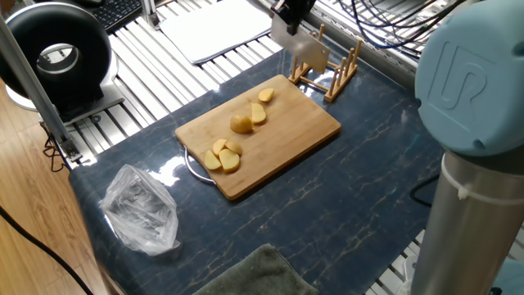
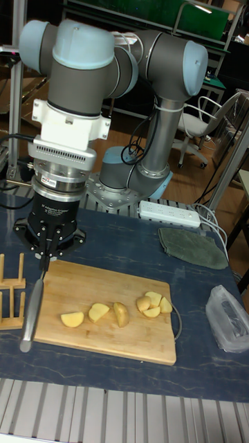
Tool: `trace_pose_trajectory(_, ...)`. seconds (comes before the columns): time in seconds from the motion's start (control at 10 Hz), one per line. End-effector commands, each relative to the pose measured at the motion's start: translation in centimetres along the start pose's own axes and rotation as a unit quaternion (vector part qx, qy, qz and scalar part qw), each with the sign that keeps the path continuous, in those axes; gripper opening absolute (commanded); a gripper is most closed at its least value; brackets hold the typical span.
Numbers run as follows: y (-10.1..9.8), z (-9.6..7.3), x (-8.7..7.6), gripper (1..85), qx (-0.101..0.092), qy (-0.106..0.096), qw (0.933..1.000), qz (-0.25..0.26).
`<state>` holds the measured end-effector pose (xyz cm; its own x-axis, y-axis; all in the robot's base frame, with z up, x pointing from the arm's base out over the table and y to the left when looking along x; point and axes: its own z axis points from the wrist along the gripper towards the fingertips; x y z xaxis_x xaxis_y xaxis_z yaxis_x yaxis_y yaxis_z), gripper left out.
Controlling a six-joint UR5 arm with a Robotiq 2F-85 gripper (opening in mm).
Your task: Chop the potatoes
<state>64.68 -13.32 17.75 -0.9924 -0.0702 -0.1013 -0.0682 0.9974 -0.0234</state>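
1. Nearest in the fixed view, a grey-green cloth is cut off by the bottom edge, and the arm's pale blue joint and grey column fill the right side, hiding the bench behind them.
2. A crumpled clear plastic bag lies on the dark marbled bench near its left corner; whether anything is in it cannot be made out.
3. The bamboo board lies in the middle of the bench, with a thin metal ring showing from under its near left edge, mostly hidden.
4. The potatoes lie on the board in two loose groups: three or four pieces touching one another near the board's near end, and three more toward the middle and far end. In the tall fixed view the same pieces form a row across the board.
5. Behind the board's far corner stands a wooden slotted rack; in the tall fixed view only part of it shows at the left edge.
6. The gripper hangs over the board's end beside the rack, its jaws clenched on the top of a knife that hangs down. In the fixed view the gripper is cut off by the top edge and the blade overlaps the rack.
7. Farthest left, a black round device sits on the slatted metal surface.
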Motion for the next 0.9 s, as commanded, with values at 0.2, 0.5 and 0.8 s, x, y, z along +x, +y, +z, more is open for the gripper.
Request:
trace_pose_trajectory(0.2,1.7,-0.2,-0.8,1.0,-0.032,-0.018,0.9967,-0.072)
trace_pose_trajectory(0.5,2.2,-0.2,-0.5,1.0,-0.043,-0.014,0.995,-0.089)
trace_pose_trajectory(0.8,0.8,-0.1,0.8,1.0,-0.018,0.013,0.9956,-0.091)
